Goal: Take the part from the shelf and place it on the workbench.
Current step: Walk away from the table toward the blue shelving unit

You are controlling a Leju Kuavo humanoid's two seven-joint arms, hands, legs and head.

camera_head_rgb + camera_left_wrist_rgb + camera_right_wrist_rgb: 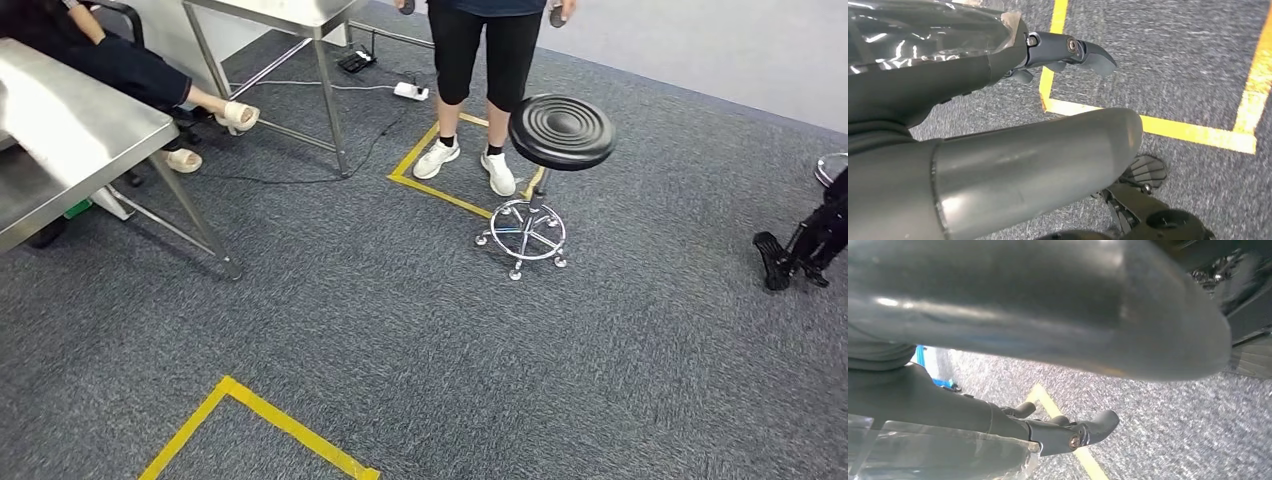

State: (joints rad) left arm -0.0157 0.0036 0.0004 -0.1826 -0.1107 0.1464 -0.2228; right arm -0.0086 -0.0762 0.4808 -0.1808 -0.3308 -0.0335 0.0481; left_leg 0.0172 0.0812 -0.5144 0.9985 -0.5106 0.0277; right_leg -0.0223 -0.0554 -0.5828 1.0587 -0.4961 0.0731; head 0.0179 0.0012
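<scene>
No part in view, hands hanging over the carpet

At the far left a steel workbench (70, 130) is seen, then a person's feet (465, 160) and a black stool (560, 130). The part is not seen, so its weight, stiffness and grip place cannot be judged; no containers are seen. The left hand (1013, 125) and right hand (1048, 330) hold nothing, fingers loosely apart.

Two people (487, 60) (110, 60), two steel tables (70, 130) (290, 12) — and one black stool (560, 132).
</scene>
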